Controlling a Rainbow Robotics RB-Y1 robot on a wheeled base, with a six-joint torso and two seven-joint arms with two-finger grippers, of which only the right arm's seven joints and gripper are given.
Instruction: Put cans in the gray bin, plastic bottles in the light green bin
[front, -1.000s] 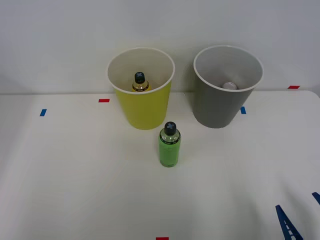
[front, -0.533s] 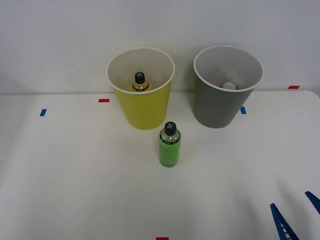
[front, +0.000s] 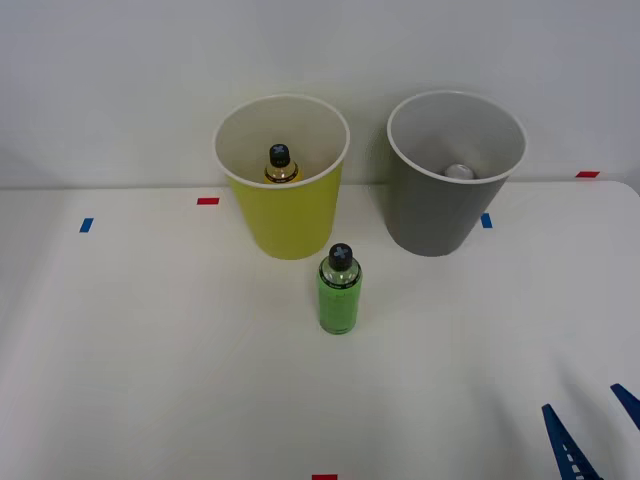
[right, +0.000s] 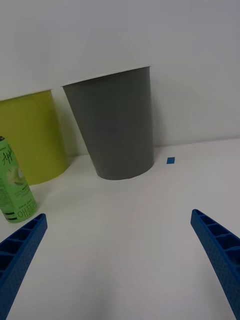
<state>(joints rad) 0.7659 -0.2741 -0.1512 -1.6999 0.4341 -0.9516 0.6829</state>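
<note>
Green bottle (front: 339, 290) stands upright on the table (front: 150, 350), just in front of the lime bin (front: 283, 215), well apart from the right gripper (front: 592, 432), whose blue fingers (right: 20, 250) are spread and empty; the gripper must reach forward and leftward.

Light green bin (front: 290, 215): lime-yellow outside, white inside and rim. Gray bin (front: 440, 215): mid gray outside, white inside and rim. Green bottle (front: 339, 295) at 6 o'clock of the lime bin: bright green body, black cap, dark band at neck; wrist view shows dark script lettering on its label. Amber bottle (front: 280, 167) inside the lime bin: gold shoulder, black cap. Can (front: 459, 172) inside the gray bin: silver top. Right gripper (right: 120, 260): blue fingers (right: 220, 247), ribbed pattern. Table (front: 150, 350): plain white. Tape marks: red (front: 208, 201) at 9 o'clock of the lime bin, blue (front: 86, 225) farther toward 9, blue (front: 486, 220) at 3 o'clock of the gray bin.
</note>
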